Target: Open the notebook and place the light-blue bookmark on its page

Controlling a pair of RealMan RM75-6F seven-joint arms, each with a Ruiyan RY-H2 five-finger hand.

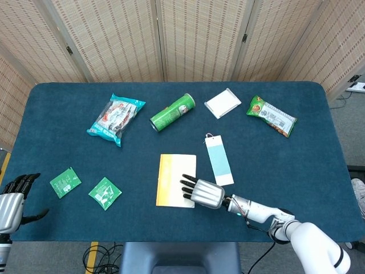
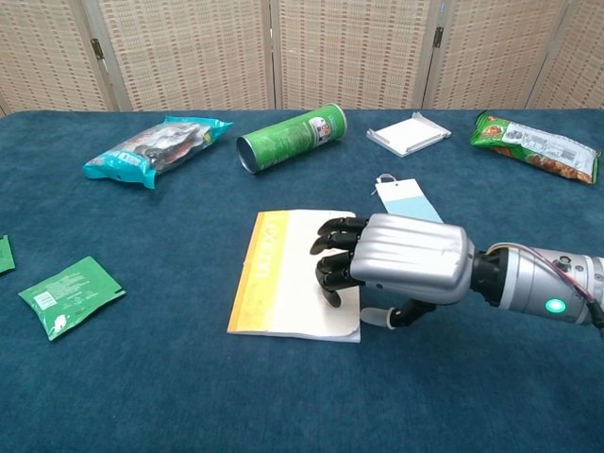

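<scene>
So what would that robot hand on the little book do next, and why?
Probably hook its fingertips under the cover's free edge and lift. The notebook lies closed, the right robot hand's curled fingers touch its right side, and the light-blue bookmark waits untouched beside it.

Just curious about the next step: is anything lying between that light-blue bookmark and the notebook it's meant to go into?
Nothing visible does. The bookmark lies just beside the closed notebook, with only bare table between; the right hand's fingers touch the cover.
</scene>
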